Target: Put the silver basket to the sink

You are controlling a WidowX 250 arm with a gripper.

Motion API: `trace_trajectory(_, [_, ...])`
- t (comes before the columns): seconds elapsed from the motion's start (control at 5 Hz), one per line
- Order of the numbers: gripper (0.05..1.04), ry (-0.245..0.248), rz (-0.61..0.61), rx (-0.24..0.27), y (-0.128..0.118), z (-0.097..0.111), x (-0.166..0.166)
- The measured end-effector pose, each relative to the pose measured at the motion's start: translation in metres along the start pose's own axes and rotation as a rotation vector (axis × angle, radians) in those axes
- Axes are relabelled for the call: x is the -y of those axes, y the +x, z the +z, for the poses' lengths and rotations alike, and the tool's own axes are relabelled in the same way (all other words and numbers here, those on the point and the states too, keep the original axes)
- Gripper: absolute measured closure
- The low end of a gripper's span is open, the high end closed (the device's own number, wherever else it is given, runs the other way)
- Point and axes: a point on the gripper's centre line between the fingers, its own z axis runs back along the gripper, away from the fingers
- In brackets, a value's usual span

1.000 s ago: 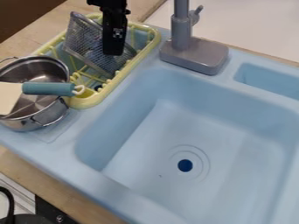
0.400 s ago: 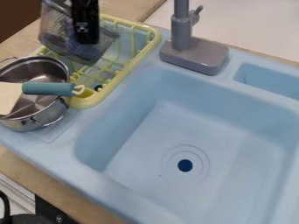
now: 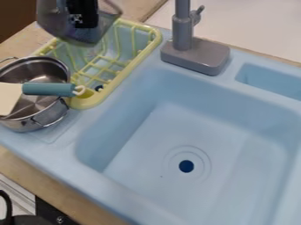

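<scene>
Camera view: fingers (image 3: 86,18) clamped on silver basket (image 3: 83,36) near rack edge (image 3: 137,26), well clear of faucet (image 3: 183,33).

Single camera above the sink (image 3: 176,132), slanting down, close.

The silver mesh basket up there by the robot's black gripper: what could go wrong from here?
The silver mesh basket hangs in the air at the black gripper, so it might slip and drop. If carried low, it might snag on the yellow dish rack or knock the teal-handled utensil lying across the shiny metal pot.
</scene>
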Motion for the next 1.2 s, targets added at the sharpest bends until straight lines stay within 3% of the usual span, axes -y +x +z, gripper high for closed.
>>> trace_trajectory(0.4, [1.025, -0.020, -0.097, -0.162, -0.015, 0.029, -0.017])
trace_trajectory(0.8, [1.025, -0.025, -0.165, -0.229, -0.032, 0.043, -0.056])
trace_trajectory(1.0, [1.025, -0.014, -0.229, -0.249, -0.043, 0.042, -0.078])
trace_trajectory(1.2, [1.025, 0.008, -0.326, -0.303, -0.058, 0.044, -0.099])
